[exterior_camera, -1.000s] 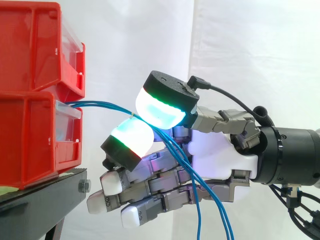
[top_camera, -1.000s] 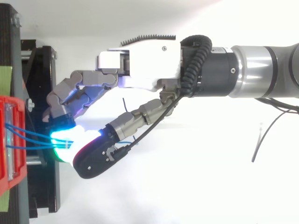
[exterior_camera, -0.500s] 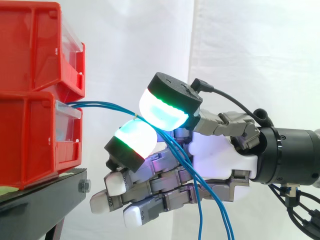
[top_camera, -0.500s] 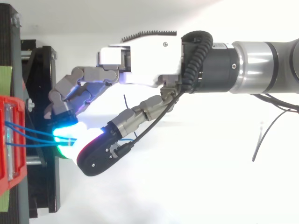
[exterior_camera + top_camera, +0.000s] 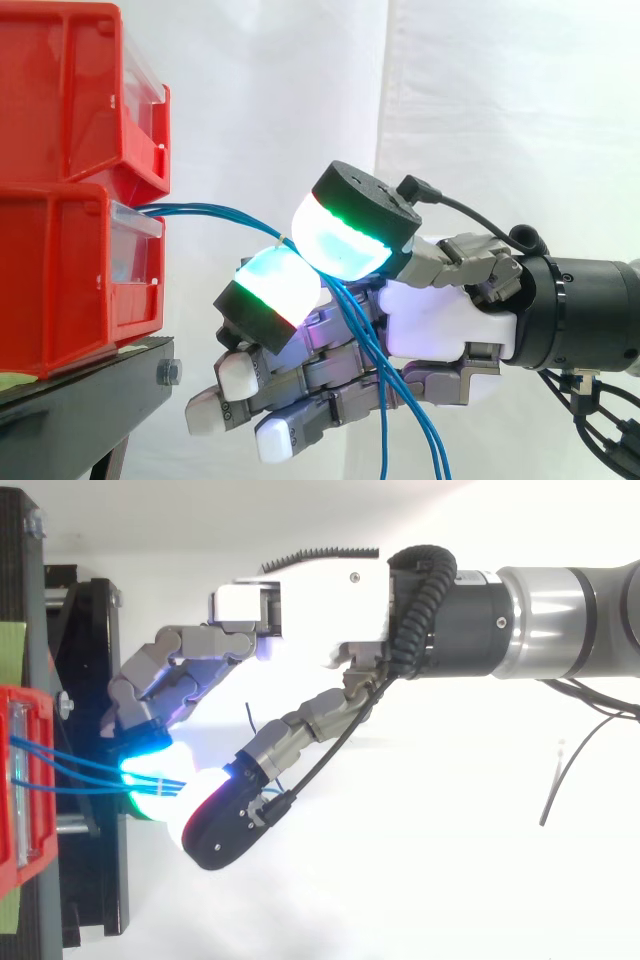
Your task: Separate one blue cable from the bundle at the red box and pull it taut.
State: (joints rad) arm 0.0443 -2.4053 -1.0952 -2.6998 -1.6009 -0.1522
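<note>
While hovering just right of the red box (image 5: 60,280), pinches the blue cables (image 5: 200,209), running from the box front, between glowing pads (image 5: 340,232) of the hand (image 5: 440,320); lets loose strands droop below.

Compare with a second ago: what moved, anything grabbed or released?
The hand's thumb pad has shifted a little, rightward and slightly down in the side view. Nothing grabbed or released: its pads stay pinched on the cables. Bins unmoved.
</note>
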